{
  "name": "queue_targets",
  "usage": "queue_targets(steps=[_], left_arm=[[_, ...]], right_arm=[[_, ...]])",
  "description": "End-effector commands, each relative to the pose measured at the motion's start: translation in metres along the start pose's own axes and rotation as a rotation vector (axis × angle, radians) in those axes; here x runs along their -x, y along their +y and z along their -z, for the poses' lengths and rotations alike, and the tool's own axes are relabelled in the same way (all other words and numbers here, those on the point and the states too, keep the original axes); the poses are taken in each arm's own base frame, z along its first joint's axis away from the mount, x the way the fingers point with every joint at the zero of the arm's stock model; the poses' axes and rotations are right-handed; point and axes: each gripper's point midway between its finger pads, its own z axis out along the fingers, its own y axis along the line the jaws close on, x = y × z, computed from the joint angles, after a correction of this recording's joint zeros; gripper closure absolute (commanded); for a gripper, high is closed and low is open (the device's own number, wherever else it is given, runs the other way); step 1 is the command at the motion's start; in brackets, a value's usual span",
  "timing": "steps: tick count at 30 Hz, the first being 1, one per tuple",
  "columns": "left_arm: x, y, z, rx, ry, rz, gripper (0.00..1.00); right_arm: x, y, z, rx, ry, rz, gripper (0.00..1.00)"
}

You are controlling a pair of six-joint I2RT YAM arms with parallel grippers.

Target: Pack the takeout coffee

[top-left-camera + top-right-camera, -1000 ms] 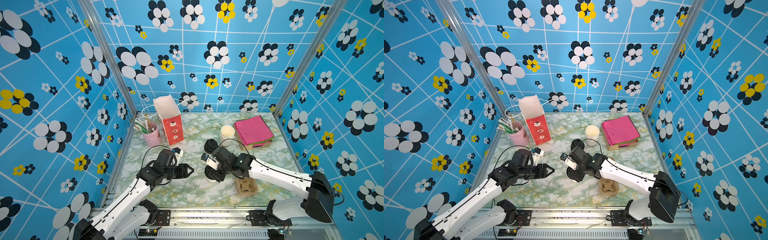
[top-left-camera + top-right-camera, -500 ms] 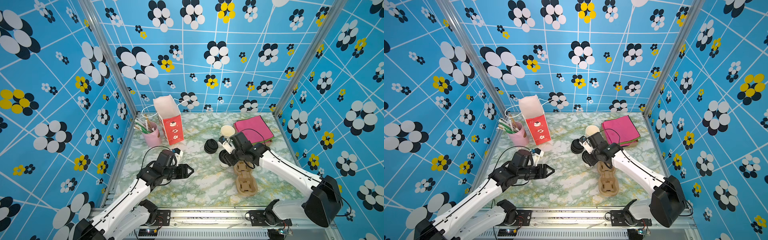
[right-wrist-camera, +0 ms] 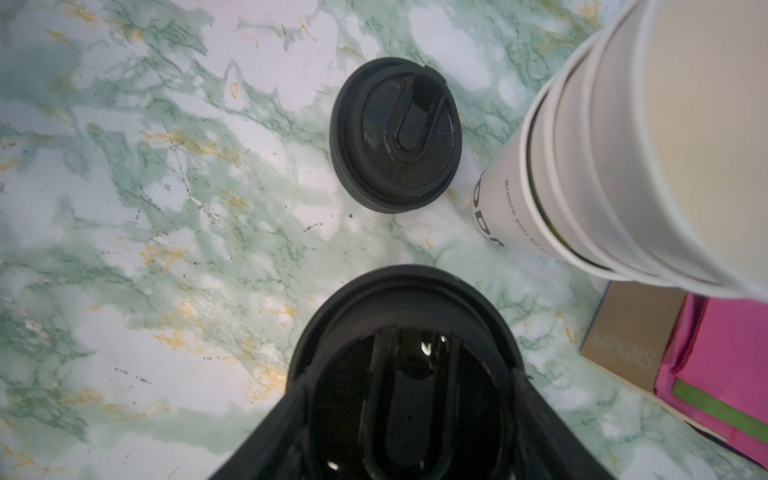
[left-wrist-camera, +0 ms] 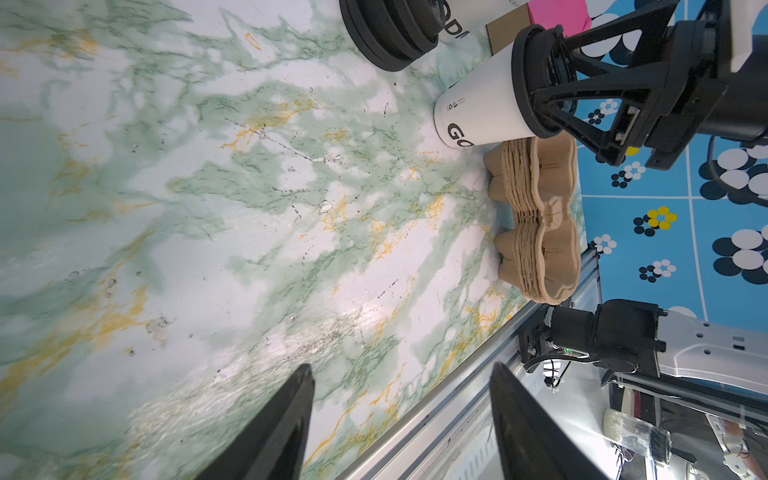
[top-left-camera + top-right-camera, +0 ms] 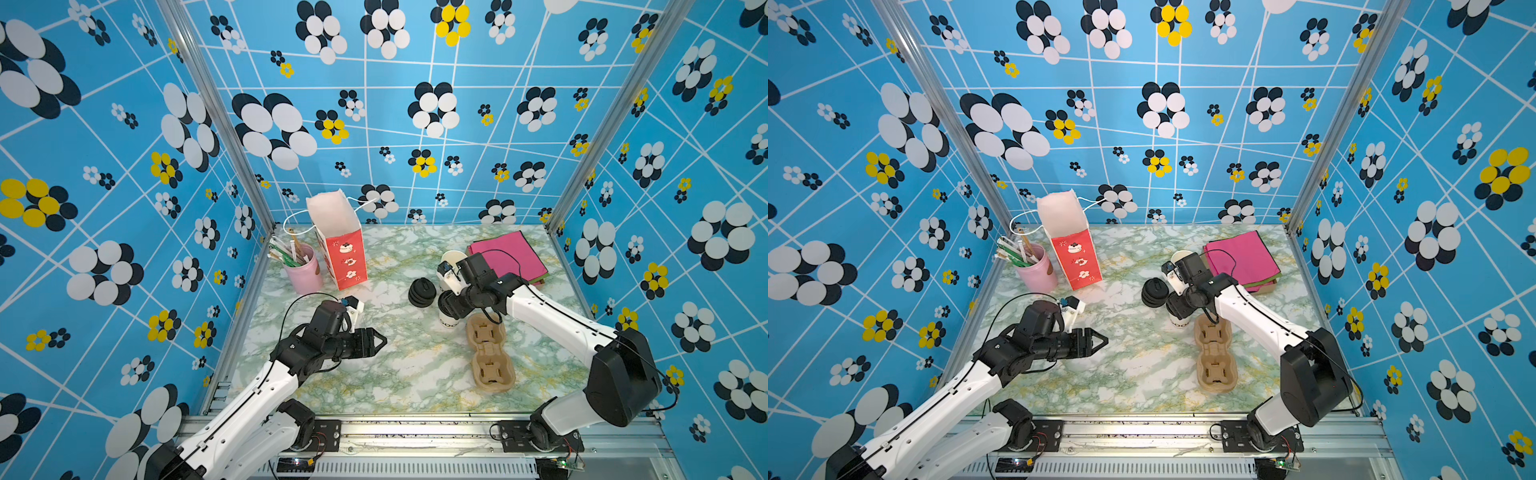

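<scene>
On the counter (image 5: 395, 374), right of centre and just beside the stacked pulp carriers (image 5: 490, 353), the takeout coffee (image 5: 446, 323) is upright, probably bound for a socket. The right pincer (image 4: 540, 83) clamps its lid, keeping it level; the left pincer (image 4: 401, 368) gapes wide, empty.

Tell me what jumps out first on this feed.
The right gripper grips the black-lidded white cup right beside the stack of cardboard carriers, front right. The left gripper hangs open and empty over bare table, and the red paper bag stands open at the back left.
</scene>
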Motion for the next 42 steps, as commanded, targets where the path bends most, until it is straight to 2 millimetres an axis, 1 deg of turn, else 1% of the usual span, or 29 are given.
queue_targets(steps=[1, 8, 22, 30, 36, 42], left_arm=[[-0.003, 0.007, 0.001, 0.014, -0.005, 0.005, 0.31], [-0.002, 0.008, 0.001, 0.016, -0.009, 0.007, 0.3], [-0.002, 0.009, 0.0, 0.016, -0.012, 0.016, 0.29], [-0.001, 0.008, 0.001, 0.016, -0.016, 0.014, 0.29], [-0.001, 0.008, 0.001, 0.015, -0.017, 0.013, 0.29], [-0.001, 0.008, 0.001, 0.015, -0.018, 0.012, 0.29]], right_arm=[[0.013, -0.003, 0.001, 0.002, -0.034, -0.018, 0.46], [0.01, -0.002, -0.003, 0.004, -0.02, -0.018, 0.39], [0.012, -0.002, -0.001, 0.007, -0.033, -0.02, 0.27], [0.018, -0.003, 0.007, 0.002, -0.064, -0.02, 0.21], [0.019, -0.002, 0.009, 0.007, -0.067, -0.016, 0.15], [0.022, 0.0, 0.012, 0.017, -0.077, -0.013, 0.12]])
